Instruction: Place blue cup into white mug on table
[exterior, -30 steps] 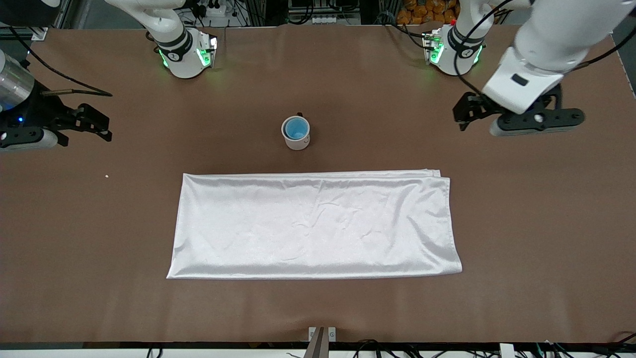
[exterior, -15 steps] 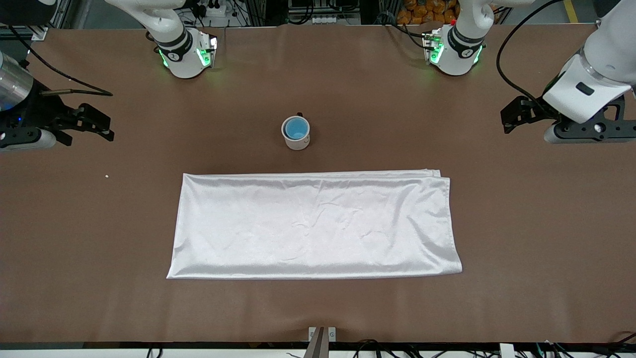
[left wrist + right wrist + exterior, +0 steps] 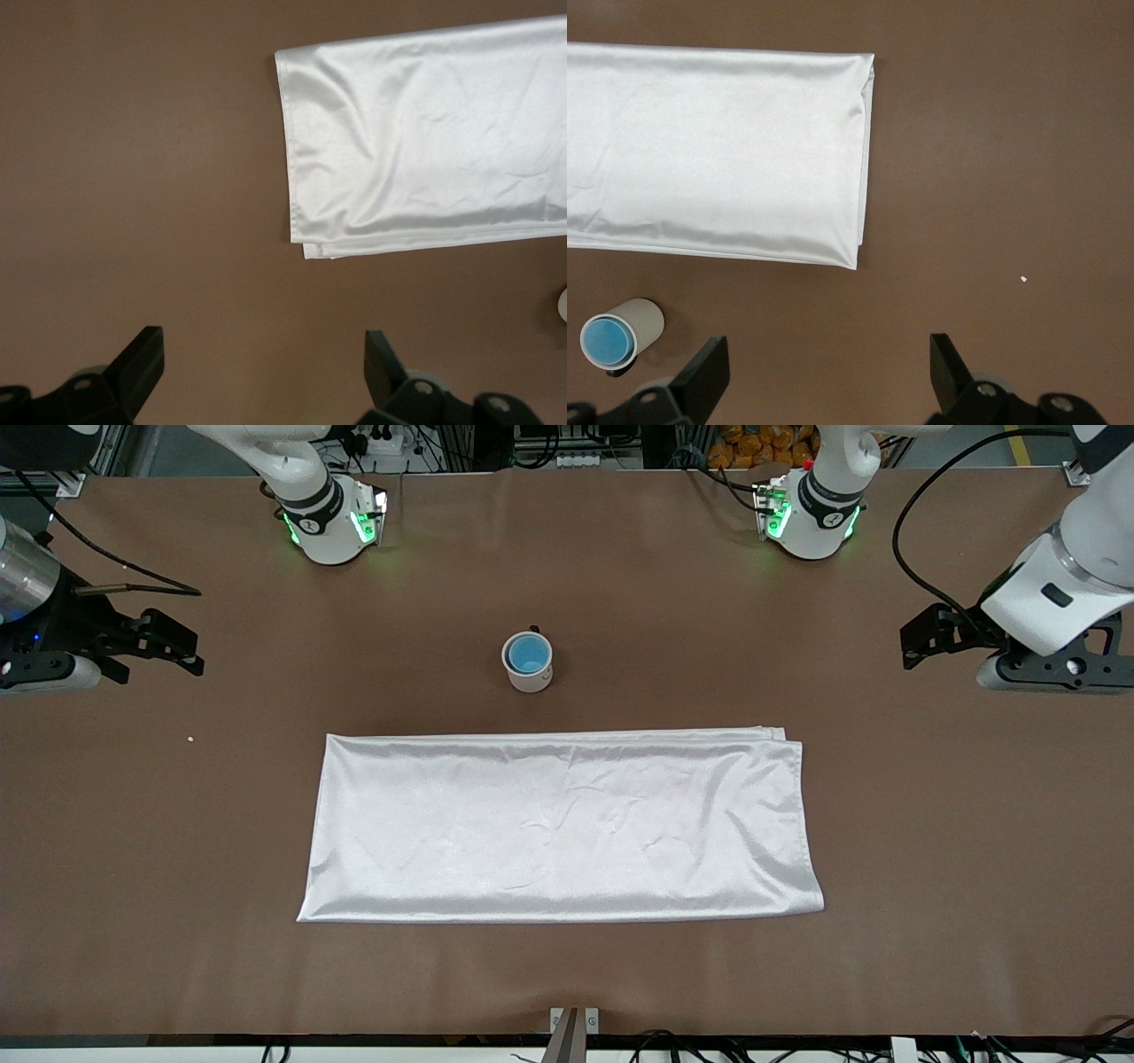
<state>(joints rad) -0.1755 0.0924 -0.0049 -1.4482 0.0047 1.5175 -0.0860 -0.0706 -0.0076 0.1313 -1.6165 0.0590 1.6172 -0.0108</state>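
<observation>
The white mug [image 3: 532, 676] stands upright on the brown table [image 3: 673, 593], at mid-table, farther from the front camera than the cloth. The blue cup [image 3: 528, 655] sits inside the mug, its bright blue inside showing within the rim. The right wrist view also shows the mug [image 3: 641, 320] with the blue cup [image 3: 606, 341] in it. My left gripper [image 3: 909, 647] is open and empty over bare table at the left arm's end [image 3: 263, 356]. My right gripper [image 3: 191, 653] is open and empty over bare table at the right arm's end [image 3: 828, 359], where the arm waits.
A white satin cloth [image 3: 558, 824] lies folded flat, nearer the front camera than the mug; it shows in both wrist views [image 3: 425, 133] [image 3: 718, 150]. A tiny white crumb [image 3: 190, 738] lies toward the right arm's end. The two arm bases [image 3: 332, 522] [image 3: 811, 518] stand along the table's edge.
My left gripper has swung away from the mug toward the left arm's end of the table. The right arm, mug and cup have not moved.
</observation>
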